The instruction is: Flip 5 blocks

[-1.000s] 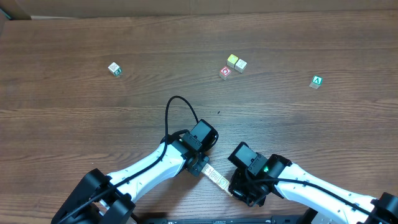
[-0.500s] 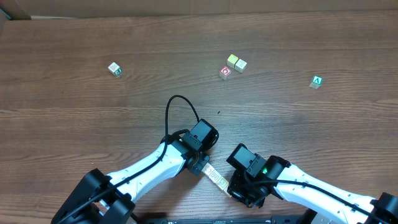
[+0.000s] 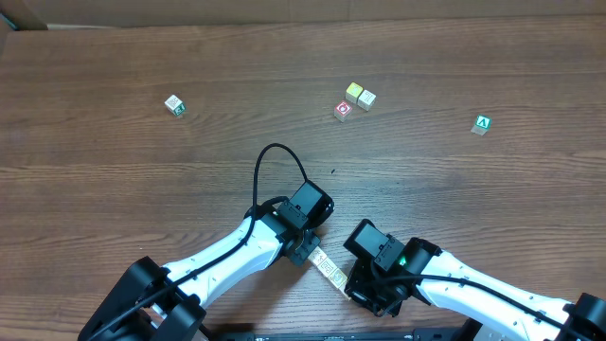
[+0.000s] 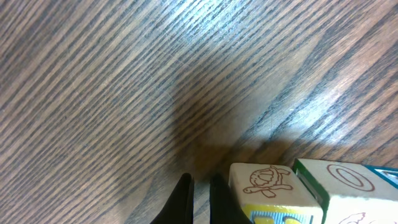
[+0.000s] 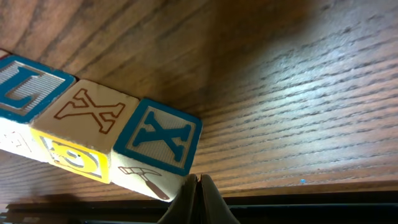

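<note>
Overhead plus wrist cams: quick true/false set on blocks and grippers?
1. The left gripper and the right gripper are both shut. True.
2. A row of blocks lies between the two grippers. True.
3. The right gripper clamps the blue X block. False: its shut tips sit beside that block's corner, holding nothing.
4. The red-ringed cube sits at the far left of the overhead view. False: a green-marked cube is there; the red-ringed cube is right of centre.

A dark wooden table (image 3: 114, 189) carries a row of blocks (image 3: 329, 269) and scattered cubes (image 3: 174, 104).
</note>
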Robot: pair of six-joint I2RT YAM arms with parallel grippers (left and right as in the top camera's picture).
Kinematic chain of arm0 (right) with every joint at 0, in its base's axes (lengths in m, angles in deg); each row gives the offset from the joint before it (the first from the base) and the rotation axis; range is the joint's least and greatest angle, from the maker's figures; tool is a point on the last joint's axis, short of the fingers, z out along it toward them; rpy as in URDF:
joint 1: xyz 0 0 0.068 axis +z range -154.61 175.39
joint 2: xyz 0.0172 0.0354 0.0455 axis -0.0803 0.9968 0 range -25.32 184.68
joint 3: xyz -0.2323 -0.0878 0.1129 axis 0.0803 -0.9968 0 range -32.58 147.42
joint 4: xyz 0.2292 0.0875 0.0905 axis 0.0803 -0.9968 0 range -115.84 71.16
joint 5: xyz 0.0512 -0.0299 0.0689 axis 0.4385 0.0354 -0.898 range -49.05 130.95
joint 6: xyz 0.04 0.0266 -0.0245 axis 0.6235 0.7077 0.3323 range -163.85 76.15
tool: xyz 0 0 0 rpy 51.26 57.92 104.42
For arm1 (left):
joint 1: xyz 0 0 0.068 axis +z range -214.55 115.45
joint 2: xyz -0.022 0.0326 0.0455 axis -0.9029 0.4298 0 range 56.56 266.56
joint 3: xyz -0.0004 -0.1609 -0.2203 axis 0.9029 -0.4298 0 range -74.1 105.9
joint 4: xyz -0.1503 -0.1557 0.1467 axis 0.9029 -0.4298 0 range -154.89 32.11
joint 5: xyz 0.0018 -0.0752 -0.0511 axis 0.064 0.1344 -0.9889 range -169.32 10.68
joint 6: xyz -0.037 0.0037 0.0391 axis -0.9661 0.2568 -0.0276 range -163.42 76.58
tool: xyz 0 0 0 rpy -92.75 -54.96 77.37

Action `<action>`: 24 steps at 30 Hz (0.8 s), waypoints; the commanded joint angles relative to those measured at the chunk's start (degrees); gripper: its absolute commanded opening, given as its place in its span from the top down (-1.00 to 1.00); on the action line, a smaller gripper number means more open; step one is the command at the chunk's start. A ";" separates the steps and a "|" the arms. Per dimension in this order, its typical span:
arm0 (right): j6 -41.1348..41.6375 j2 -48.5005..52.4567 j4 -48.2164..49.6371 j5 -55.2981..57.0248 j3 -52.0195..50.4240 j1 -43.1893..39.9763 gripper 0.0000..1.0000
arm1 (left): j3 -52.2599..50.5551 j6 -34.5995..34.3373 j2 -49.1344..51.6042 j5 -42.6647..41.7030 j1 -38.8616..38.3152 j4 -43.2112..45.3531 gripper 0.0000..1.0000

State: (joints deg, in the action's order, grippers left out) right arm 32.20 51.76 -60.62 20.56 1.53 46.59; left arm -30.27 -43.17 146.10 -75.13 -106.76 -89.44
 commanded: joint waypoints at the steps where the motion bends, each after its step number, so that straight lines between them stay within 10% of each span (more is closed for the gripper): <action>1: 0.98 -0.46 1.46 0.42 0.17 0.61 0.92 | -0.24 1.55 0.46 -2.23 -0.07 0.35 0.92; 24: 3.26 -0.46 2.95 0.83 0.17 1.68 0.92 | -0.24 1.77 0.48 -2.36 -0.07 1.84 0.92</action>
State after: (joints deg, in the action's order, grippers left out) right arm 34.54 51.76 -59.33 20.24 1.49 48.10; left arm -30.27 -42.53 146.10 -74.54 -106.76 -87.83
